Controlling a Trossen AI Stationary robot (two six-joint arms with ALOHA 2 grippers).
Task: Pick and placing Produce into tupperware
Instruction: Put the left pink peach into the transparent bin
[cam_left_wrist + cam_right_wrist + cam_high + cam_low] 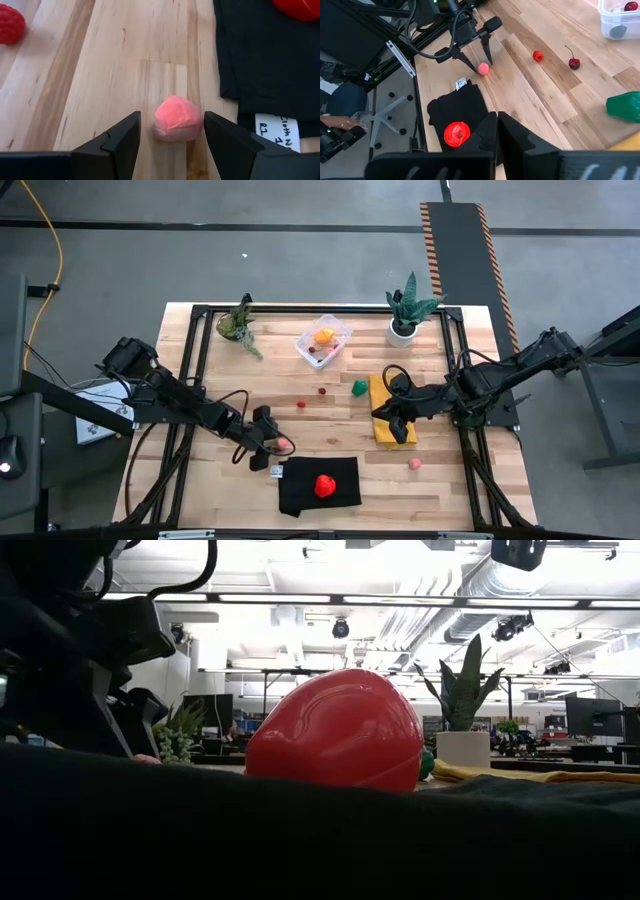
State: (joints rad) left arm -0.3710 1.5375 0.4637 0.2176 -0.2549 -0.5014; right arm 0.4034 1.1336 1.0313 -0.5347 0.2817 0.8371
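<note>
Wooden counter (200,480) carries plenty: two potted plants at the far edge, and between them one clear tupperware (323,340) already containing an orange piece (324,336) and a red berry. Loose produce count: one pink ball (284,444), a second pink piece (414,464) near the right front, one raspberry (301,404), one cherry (322,391), one green piece (359,387), one red bell pepper (324,485) on the black cloth (300,495). Open wood lies between ball and tub. Left claw (170,131) reaches low across the counter, fingers apart, straddling the pink ball just beside the cloth's edge. Right claw (400,420) hovers over the yellow cloth (385,430), fingers together.
</note>
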